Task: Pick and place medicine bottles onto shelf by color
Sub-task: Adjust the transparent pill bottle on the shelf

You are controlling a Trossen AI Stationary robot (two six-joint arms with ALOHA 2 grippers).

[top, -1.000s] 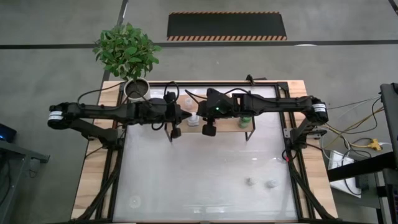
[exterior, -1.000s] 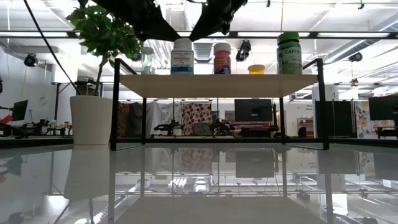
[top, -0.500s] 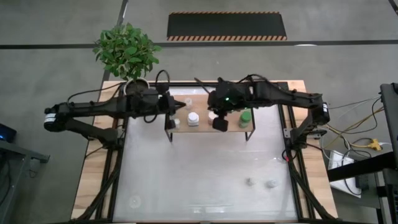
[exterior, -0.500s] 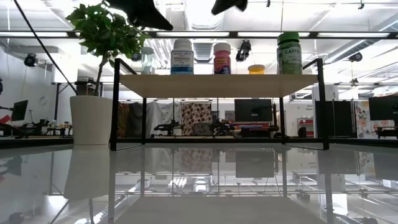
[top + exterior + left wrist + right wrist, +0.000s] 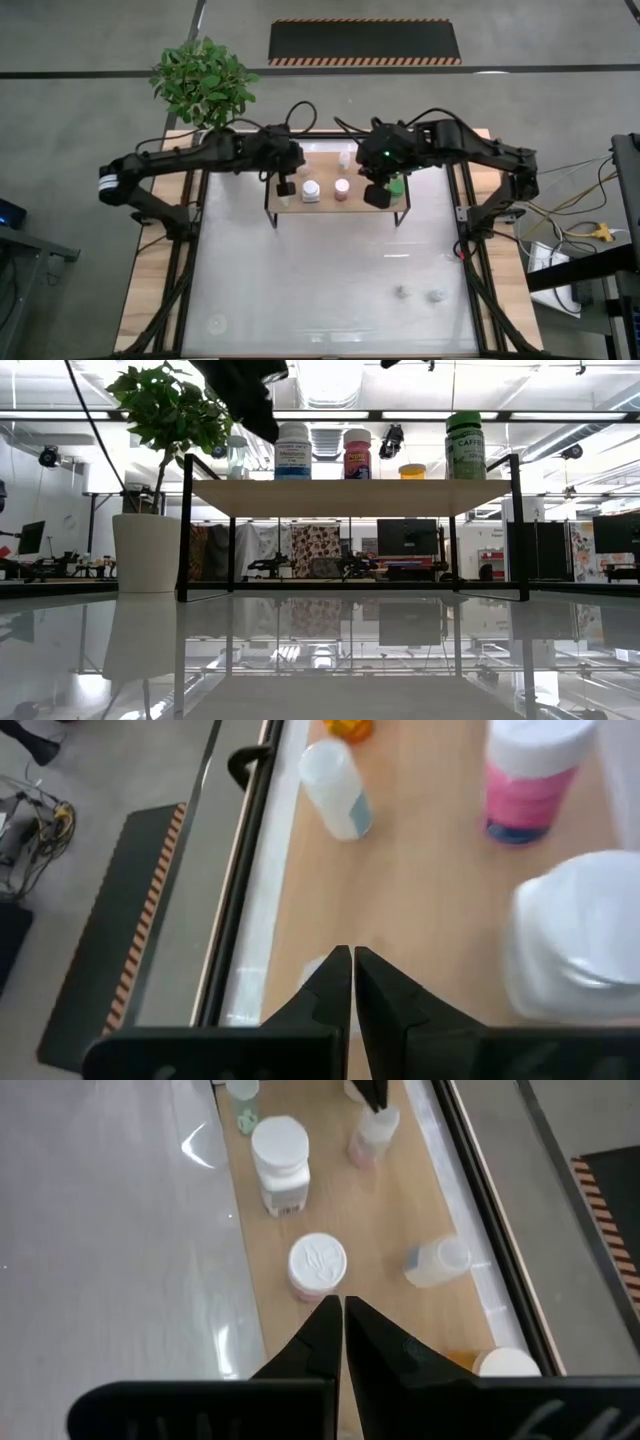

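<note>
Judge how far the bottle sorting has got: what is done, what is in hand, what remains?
Done: a clear bottle, white bottle, pink bottle, orange jar and green bottle stand on the shelf. In hand: nothing; the left gripper and right gripper hang shut and empty above it. Left: a small bottle and its neighbour on the table.

Shelf stands at the table's far edge, between the two arms. Potted plant at the far left corner, just beyond the shelf's left end.

On the shelf board, left to right: white-capped bottle, pink-labelled bottle, green-capped bottle at the right end. Behind them, a small clear bottle stands upright.

Two small bottles sit on the table well apart from the shelf, near right.

Left gripper over the shelf's left end; right gripper over its right part.
</note>
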